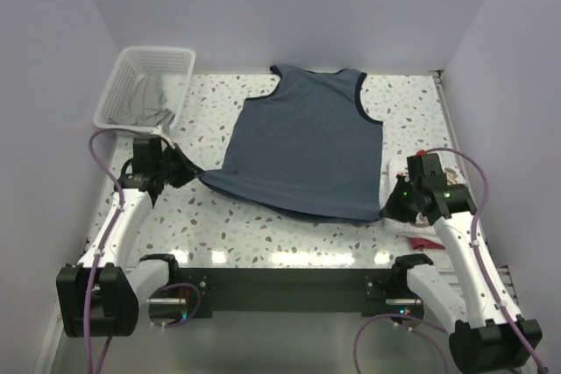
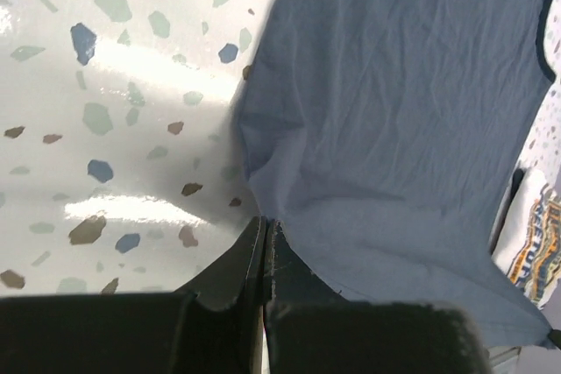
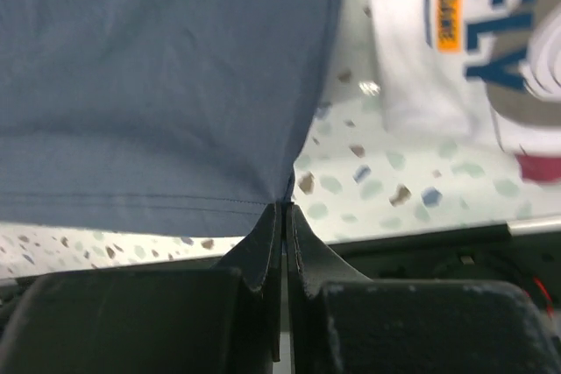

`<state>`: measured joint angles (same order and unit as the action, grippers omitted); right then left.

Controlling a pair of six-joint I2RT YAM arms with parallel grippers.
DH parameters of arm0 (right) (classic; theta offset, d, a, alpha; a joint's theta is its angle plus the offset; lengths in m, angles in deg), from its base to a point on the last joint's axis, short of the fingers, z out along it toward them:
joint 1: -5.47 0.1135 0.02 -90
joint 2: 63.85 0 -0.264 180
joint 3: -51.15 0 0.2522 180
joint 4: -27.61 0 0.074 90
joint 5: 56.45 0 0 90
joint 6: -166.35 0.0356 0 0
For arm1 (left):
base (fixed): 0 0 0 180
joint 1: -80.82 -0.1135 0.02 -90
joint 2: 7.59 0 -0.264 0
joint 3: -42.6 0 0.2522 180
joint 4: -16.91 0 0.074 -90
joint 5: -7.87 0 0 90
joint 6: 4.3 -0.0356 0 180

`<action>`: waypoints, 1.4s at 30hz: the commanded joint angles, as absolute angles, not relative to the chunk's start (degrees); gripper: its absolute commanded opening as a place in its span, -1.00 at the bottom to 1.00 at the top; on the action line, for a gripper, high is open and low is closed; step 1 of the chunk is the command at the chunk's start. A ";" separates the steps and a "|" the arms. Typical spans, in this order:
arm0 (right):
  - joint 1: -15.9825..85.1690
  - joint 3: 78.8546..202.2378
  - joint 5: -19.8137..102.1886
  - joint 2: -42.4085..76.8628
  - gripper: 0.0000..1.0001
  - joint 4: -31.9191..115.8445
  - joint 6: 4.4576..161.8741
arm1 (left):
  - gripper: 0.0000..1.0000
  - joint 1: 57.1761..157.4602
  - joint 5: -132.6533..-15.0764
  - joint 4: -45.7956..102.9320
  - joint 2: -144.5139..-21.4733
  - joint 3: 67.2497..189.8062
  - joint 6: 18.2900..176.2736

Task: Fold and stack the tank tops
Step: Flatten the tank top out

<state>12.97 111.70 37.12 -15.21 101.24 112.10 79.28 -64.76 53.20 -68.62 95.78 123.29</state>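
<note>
Tabletop (image 1: 263, 234): blue top (image 1: 307, 146) corners pinched between fingers (image 2: 241, 271).

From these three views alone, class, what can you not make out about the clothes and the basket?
- White top: lettering cut off by the right wrist view's edge; in the top view mostly hidden behind the right gripper and arm.
- Grey cloth in the basket: too small in the top view to identify.
</note>
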 commanded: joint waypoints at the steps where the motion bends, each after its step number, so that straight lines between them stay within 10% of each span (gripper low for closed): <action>1: 12.41 115.97 33.99 -18.05 -1.00 113.33 109.66 | -1.00 78.10 -66.03 59.84 -66.74 96.61 117.79; 24: 13.03 115.90 37.93 -15.78 -0.99 131.36 112.74 | -0.86 77.92 -73.87 70.48 -64.02 94.42 124.81; 31: 13.11 115.36 42.50 -17.27 -0.57 132.25 112.48 | -0.74 78.01 -72.81 72.50 -61.38 91.16 125.78; 38: 13.11 115.61 42.00 -17.28 -0.16 130.93 113.09 | -0.01 77.92 -73.08 73.83 -59.36 92.39 124.64; 42: 13.03 120.10 43.02 -14.47 -0.10 119.36 115.72 | 0.02 77.92 -67.80 66.39 -57.69 94.41 123.84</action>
